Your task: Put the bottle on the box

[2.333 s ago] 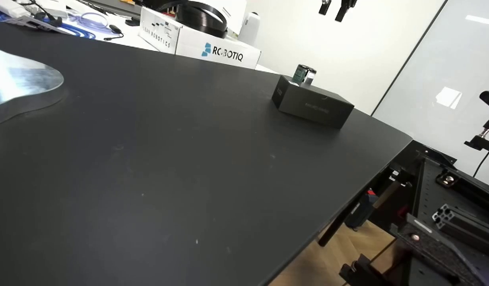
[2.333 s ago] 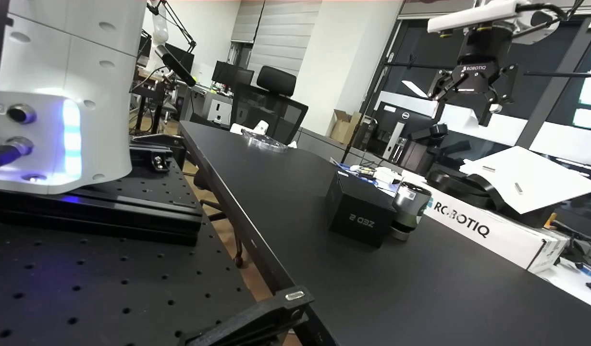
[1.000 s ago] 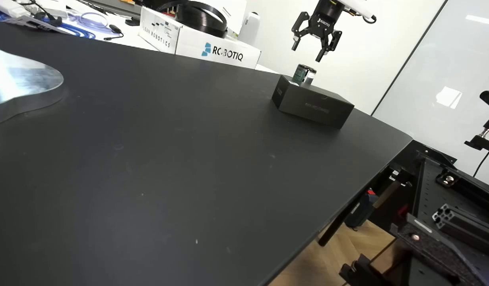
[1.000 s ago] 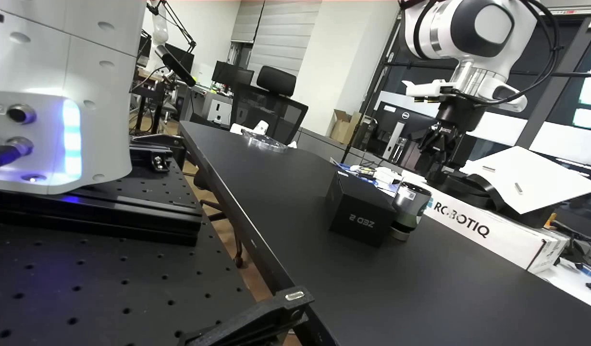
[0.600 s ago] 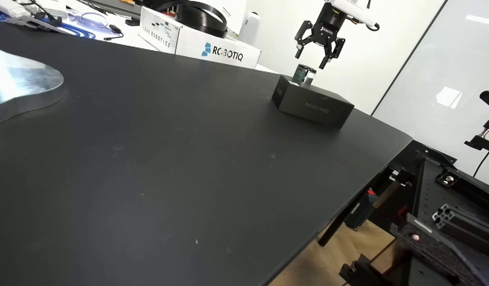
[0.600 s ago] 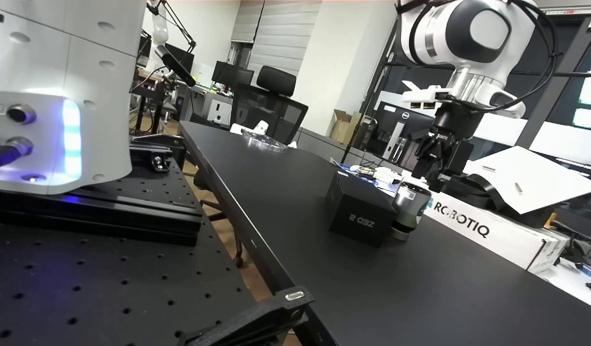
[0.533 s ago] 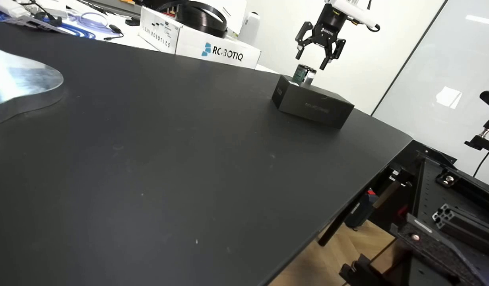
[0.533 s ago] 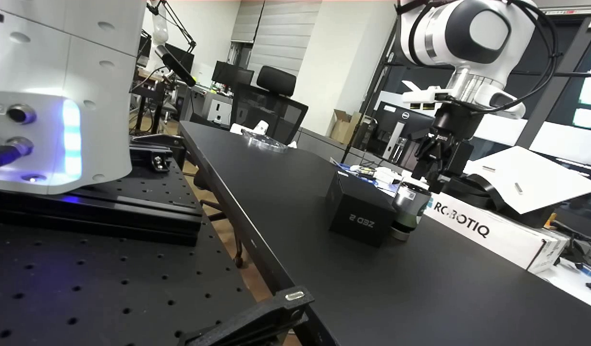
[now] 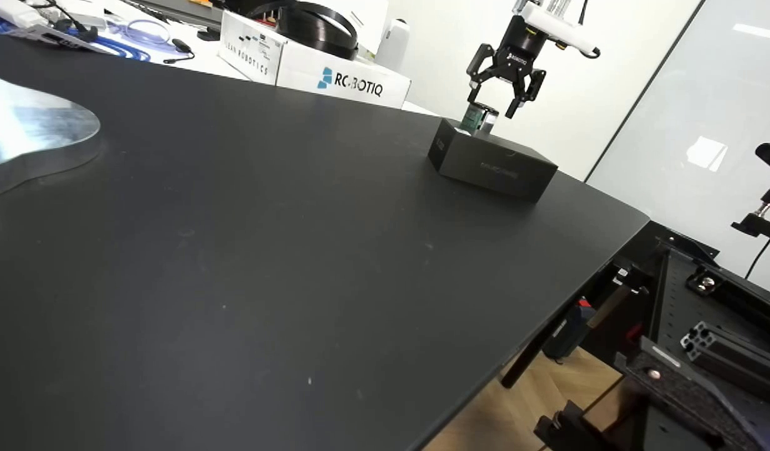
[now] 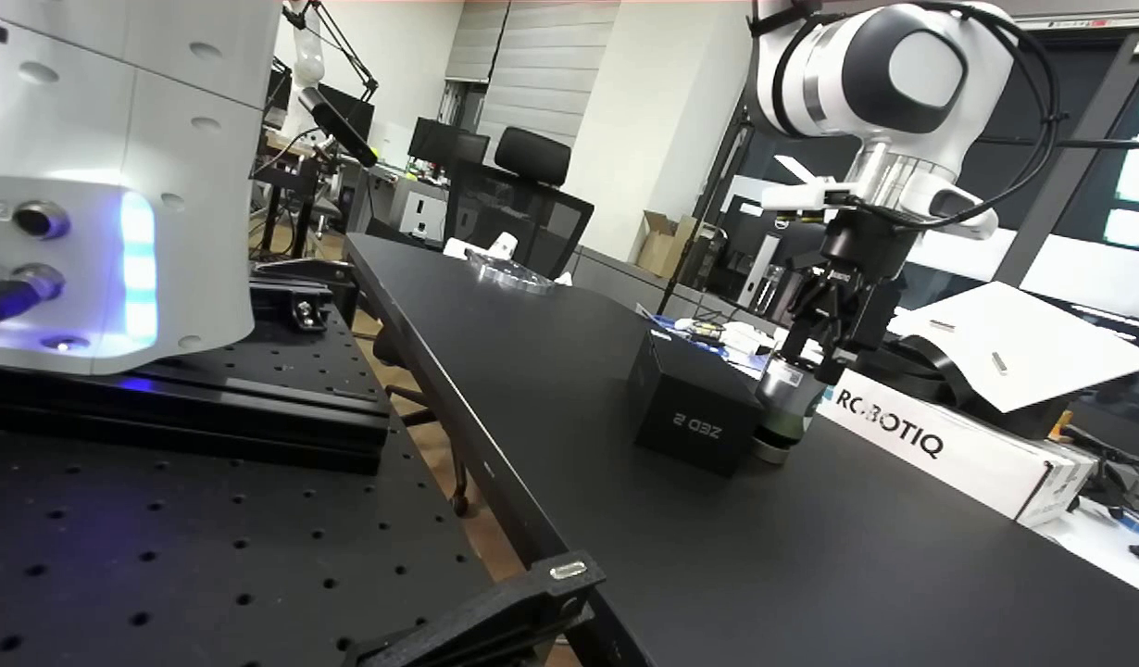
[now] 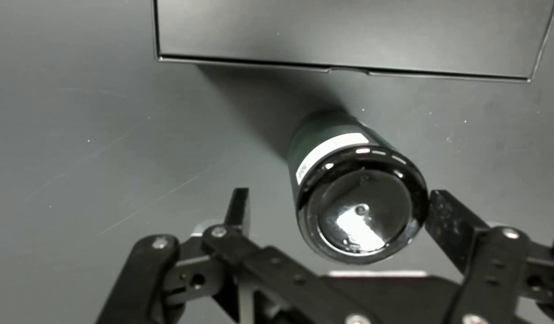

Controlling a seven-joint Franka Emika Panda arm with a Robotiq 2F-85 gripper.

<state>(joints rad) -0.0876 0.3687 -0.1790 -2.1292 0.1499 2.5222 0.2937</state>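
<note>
The bottle [image 9: 476, 119] is a short, dark green jar with a white label. It stands upright on the table behind the black box [image 9: 497, 166]. In an exterior view the bottle [image 10: 785, 403] stands close beside the box [image 10: 694, 408]. My gripper [image 9: 492, 108] is open around the bottle's top. In the wrist view, the bottle's round glossy end [image 11: 361, 211] lies between the spread fingers of the gripper [image 11: 339, 193]. It is close to the right finger, and I cannot tell if they touch; a wide gap is on the left. The box [image 11: 344, 36] lies ahead.
The black table [image 9: 266, 250] holds a clear, flat rounded piece [image 9: 41, 125] at its far side. A white Robotiq box [image 9: 341, 78] and cables stand on a white table behind. The robot's base [image 10: 125, 185] and a black mounting plate [image 10: 208, 528] stand by the table edge.
My gripper has come into view from above and moved down to the bottle, its fingertips now level with the bottle's top. The fingers stay open. The bottle and box have not moved.
</note>
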